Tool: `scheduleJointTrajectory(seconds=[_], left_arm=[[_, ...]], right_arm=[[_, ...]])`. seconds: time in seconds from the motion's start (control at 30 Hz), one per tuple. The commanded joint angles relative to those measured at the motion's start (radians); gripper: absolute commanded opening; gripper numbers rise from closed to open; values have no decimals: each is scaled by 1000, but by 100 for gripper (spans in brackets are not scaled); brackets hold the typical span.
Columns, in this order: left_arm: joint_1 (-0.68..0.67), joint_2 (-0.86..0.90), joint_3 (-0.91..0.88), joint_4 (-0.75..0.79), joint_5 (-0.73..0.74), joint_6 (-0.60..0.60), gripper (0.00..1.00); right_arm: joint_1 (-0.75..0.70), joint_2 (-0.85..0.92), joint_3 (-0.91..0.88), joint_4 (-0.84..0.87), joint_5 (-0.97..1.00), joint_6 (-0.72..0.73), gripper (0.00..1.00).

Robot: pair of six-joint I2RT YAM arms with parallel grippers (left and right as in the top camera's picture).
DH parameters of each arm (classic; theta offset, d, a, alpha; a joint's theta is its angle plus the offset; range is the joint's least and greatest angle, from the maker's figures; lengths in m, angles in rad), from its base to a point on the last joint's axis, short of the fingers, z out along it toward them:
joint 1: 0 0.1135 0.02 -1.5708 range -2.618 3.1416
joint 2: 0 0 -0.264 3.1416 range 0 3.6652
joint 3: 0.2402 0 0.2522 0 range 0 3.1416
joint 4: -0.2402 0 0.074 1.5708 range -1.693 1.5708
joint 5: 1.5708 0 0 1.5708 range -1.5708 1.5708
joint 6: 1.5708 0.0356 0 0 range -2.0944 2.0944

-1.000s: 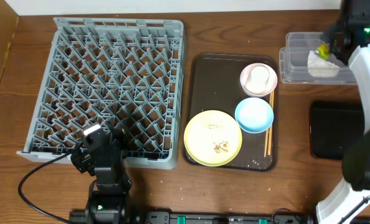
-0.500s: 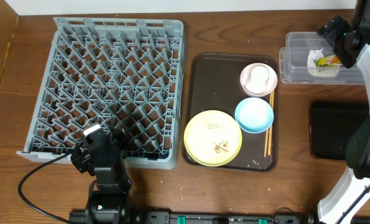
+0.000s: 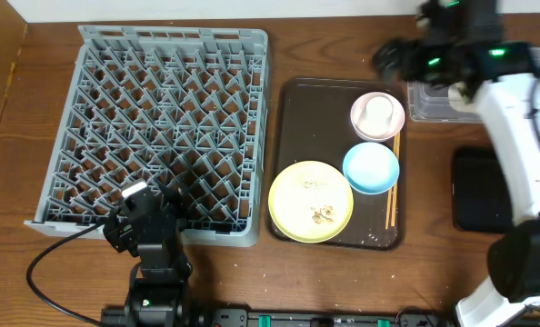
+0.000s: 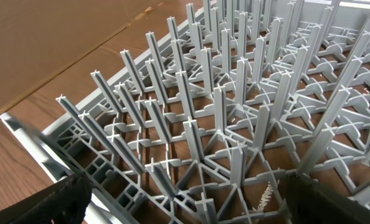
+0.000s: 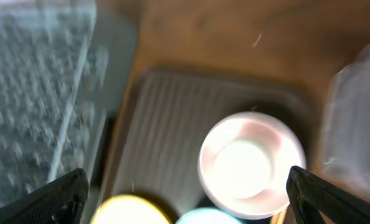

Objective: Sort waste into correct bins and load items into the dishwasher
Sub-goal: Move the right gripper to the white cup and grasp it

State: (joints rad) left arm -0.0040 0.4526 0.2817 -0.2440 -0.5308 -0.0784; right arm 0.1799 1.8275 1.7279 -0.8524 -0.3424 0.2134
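- Dark brown rectangular serving tray: at the centre of the wooden desk; all positions below are given relative to it.
- Large square grey plastic dish rack: just left of the tray.
- Round yellow plate: on the tray's near left part, carrying pale food crumbs.
- Light blue bowl: on the tray's right side, just beside the plate.
- Pale pink bowl: in the tray's far right corner, with a small white cup inside it.
- Thin wooden chopsticks: along the tray's right edge, partly under the blue bowl.
- Clear rectangular plastic tub: beside the tray's far right corner, largely hidden by the right arm; its contents cannot be told.
- Flat black rectangular tray: right of the serving tray, on the near side.
- Right claw: blurred, above the tray's far right corner. The wrist view shows its fingers spread wide, with nothing between them.
- Left claw: left of the tray, over the rack's near edge; released, fingers apart, empty.
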Motion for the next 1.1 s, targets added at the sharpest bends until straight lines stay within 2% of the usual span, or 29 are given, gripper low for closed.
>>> scheduleJointTrajectory(seconds=[0.0,0.2,0.4,0.53,0.87,1.07], left_arm=[[1,-3,14,-3,-12,-2,100],[1,-3,14,-3,-12,-2,100],[1,-3,14,-3,-12,-2,100],[1,-3,14,-3,-12,-2,100],[1,-3,14,-3,-12,-2,100],[1,-3,14,-3,-12,-2,100]], right_arm=[[93,24,-30,-64,114,-73,99],[235,30,-46,-151,271,-29,99],[305,30,-79,-97,499,47,99],[303,30,-84,-59,616,159,99],[228,75,-89,8,515,168,99],[225,157,-89,2,549,169,99]])
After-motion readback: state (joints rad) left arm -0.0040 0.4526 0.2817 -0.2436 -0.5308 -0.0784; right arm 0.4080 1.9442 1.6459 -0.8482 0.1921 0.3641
